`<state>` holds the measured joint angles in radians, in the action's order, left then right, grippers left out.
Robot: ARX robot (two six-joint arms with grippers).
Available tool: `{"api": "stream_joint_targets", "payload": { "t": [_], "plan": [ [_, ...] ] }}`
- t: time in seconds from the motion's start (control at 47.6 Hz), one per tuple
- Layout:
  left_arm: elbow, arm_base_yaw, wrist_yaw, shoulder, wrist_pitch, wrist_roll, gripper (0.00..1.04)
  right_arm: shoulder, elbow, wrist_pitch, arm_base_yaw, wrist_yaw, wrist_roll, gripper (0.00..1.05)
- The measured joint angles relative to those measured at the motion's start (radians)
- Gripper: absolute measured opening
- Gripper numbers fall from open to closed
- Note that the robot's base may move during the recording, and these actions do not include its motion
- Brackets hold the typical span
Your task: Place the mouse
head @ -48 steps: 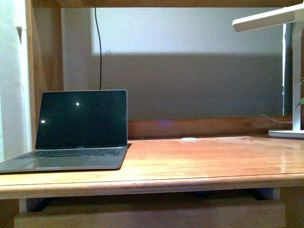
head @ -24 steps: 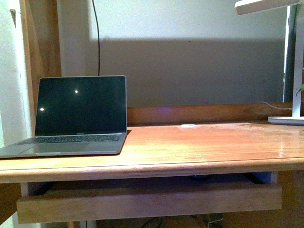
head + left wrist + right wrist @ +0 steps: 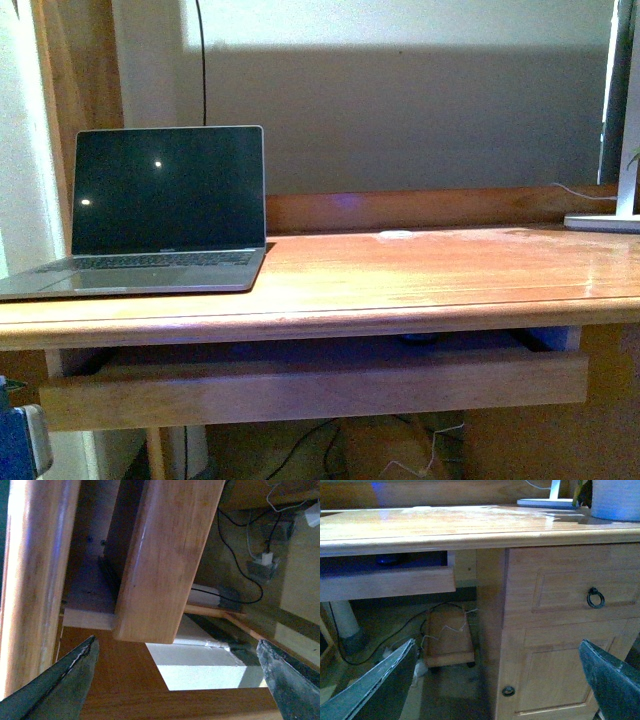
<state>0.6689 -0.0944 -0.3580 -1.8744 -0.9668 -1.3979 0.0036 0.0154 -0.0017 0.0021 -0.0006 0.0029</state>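
Barely showing, the mouse (image 3: 386,560) is lying in the pull-out tray (image 3: 385,582) under the worktop (image 3: 440,527). It is appearing only as a small dark oval with a bluish sheen in the shadow. Its wheel and any marking are too dim to make out. In the front view it is peeking out as a low dark sliver in the gap between the worktop's edge and the tray's front board, somewhat right of the middle.

An open laptop (image 3: 165,205) is sitting on the left of the worktop, its black screen catching two small points of light. A small white disc (image 3: 396,235) is lying near the back rail, and a white lamp base (image 3: 600,222) is standing at the far right. A dark cable (image 3: 202,60) is running down the wall behind the laptop.

The left fingers (image 3: 65,685) are spread wide with nothing between them, facing the underside of the tray. The right fingers (image 3: 380,690) are likewise parted and empty. They are hanging low in front of the cupboard (image 3: 560,645), whose drawer is carrying a ring pull (image 3: 595,597). A small wooden box (image 3: 447,637) is sitting on the floor beneath the tray, among loose wires.
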Motion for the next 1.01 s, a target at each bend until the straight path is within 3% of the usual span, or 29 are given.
{"api": "stream_joint_targets", "payload": {
  "t": [0.21, 0.778, 0.883, 1.009],
  "plan": [
    [0.117, 0.003, -0.021, -0.096, -0.031, -0.081, 0.97, 0.000, 0.000, 0.000, 0.000, 0.000, 0.000, 0.97],
    [0.282, 0.019, -0.080, -0.246, 0.106, -0.242, 0.97, 0.000, 0.000, 0.000, 0.000, 0.000, 0.000, 0.97],
    [0.276, 0.023, -0.072, -0.199, 0.255, -0.216, 0.97, 0.000, 0.000, 0.000, 0.000, 0.000, 0.000, 0.97],
    [0.258, 0.027, -0.079, -0.082, 0.565, -0.162, 0.97, 0.000, 0.000, 0.000, 0.000, 0.000, 0.000, 0.97]
  ]
}}
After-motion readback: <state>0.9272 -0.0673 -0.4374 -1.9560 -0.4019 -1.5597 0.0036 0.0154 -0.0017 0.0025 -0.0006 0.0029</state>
